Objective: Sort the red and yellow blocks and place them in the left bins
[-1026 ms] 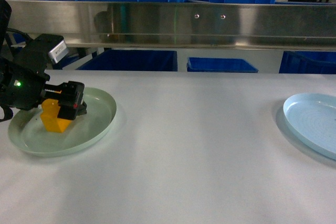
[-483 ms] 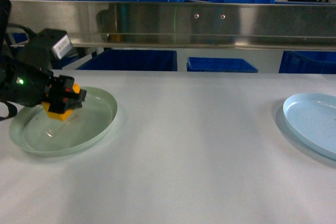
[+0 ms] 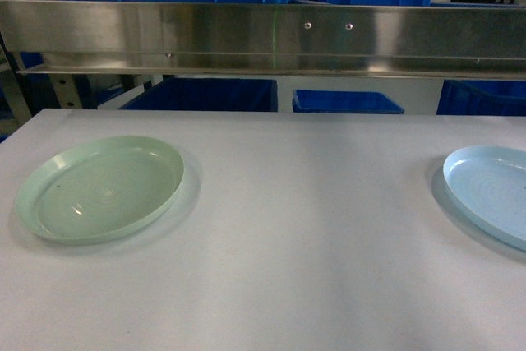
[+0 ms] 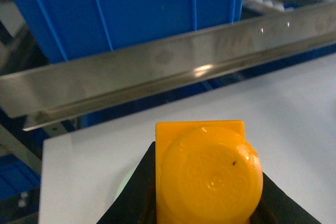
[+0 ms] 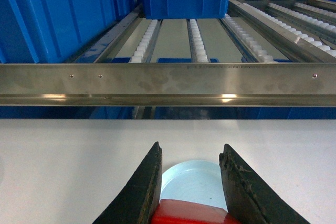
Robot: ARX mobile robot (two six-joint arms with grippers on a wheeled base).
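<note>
Left end effector [image 4: 205,203], lifted away, around yellow block [image 4: 207,174].

No readable text anywhere; the yellow block's [image 4: 209,174] stud embossing is illegible

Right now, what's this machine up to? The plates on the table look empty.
It is sorting toy blocks. The left gripper holds an orange-yellow brick above the table edge, facing a big blue bin behind the steel rail. The right gripper holds a red piece over the pale blue plate. In the head view the pale green plate is bare and neither arm shows.
</note>
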